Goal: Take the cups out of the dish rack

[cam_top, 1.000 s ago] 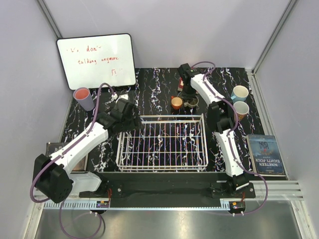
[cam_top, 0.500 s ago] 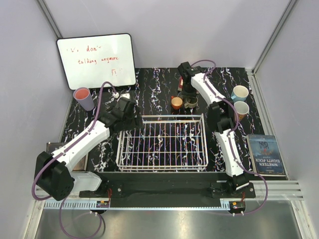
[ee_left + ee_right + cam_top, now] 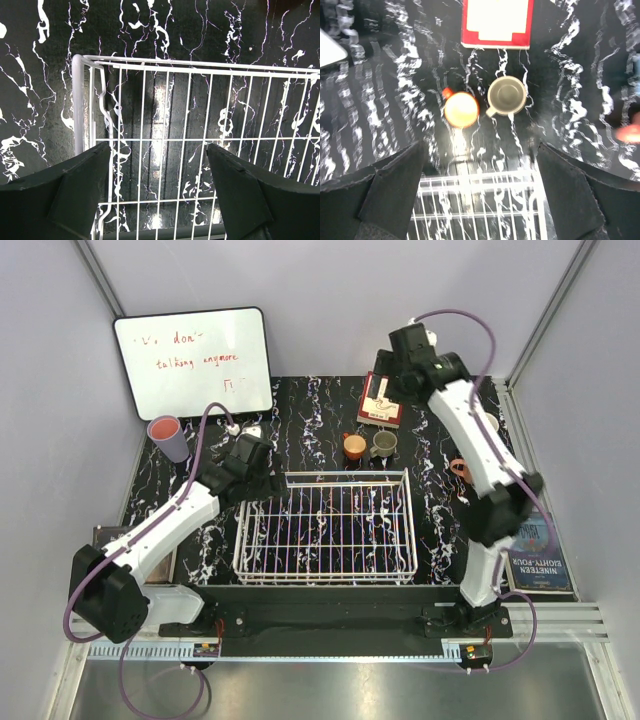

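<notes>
Evenly bright; right wrist view motion-blurred, glare on table (image 3: 157,100).

Black white-veined marble table (image 3: 320,410) — pale lavender walls (image 3: 330,300) around it.

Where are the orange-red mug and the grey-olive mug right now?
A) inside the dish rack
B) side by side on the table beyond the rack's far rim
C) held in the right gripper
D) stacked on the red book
B: the orange-red mug and the grey-olive mug stand next to each other on the table, just outside the dish rack's far rim.
</notes>
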Motion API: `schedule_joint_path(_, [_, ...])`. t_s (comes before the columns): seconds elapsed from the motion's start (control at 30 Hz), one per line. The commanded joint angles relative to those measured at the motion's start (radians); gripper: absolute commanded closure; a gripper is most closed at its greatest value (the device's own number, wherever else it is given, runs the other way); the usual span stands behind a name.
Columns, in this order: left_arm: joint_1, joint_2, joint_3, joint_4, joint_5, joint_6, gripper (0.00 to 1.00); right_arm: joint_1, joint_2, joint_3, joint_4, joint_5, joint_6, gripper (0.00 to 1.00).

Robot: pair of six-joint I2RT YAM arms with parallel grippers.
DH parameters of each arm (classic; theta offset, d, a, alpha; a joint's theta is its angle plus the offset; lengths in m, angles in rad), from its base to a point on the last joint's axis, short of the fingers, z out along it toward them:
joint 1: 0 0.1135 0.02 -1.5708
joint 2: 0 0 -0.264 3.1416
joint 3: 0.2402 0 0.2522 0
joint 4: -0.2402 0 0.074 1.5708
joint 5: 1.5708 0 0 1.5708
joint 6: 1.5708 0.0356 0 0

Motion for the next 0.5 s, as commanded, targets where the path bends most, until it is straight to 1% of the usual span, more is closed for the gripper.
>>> schedule_joint_path(0.0, [0.006,-0.039,0.016,0.012,-0.020,0.049,0.14,0.089,-0.370,-0.349,0.196,0.121,-0.090,0.00])
schedule_joint_path(0.07, [0.006,-0.045,0.015,0.012,-0.025,0.057,0.14,0.097,-0.484,-0.493,0.282,0.139,-0.101,0.00])
schedule_joint_path(0.1, [0.004,-0.048,0.012,0.012,-0.028,0.060,0.14,0.097,-0.540,-0.621,0.303,0.144,-0.102,0.00])
schedule_joint_path(0.13, [0.006,-0.051,0.013,0.012,-0.031,0.062,0.14,0.097,-0.651,-0.678,0.319,0.147,-0.102,0.00])
schedule_joint_path(0.17, [0.004,-0.057,0.012,0.012,-0.028,0.062,0.14,0.100,-0.705,-0.732,0.339,0.150,-0.099,0.00])
schedule_joint_path(0.2, [0.006,-0.059,0.010,0.012,-0.025,0.063,0.14,0.099,-0.757,-0.824,0.347,0.149,-0.098,0.00])
schedule_joint_path(0.23, [0.006,-0.064,0.009,0.012,-0.023,0.063,0.14,0.100,-0.855,-0.866,0.353,0.149,-0.099,0.00])
schedule_joint_path(0.3, [0.003,-0.070,0.004,0.014,-0.022,0.069,0.14,0.100,-0.973,-0.957,0.357,0.138,-0.105,0.00])
schedule_joint_path(0.4, [-0.005,-0.074,-0.002,0.014,-0.031,0.082,0.16,0.102,-1.075,-1.010,0.333,0.139,-0.115,0.00])
schedule_joint_path(0.47, [-0.007,-0.082,-0.007,0.015,-0.038,0.079,0.16,0.102,-1.106,-1.012,0.308,0.140,-0.127,0.00])
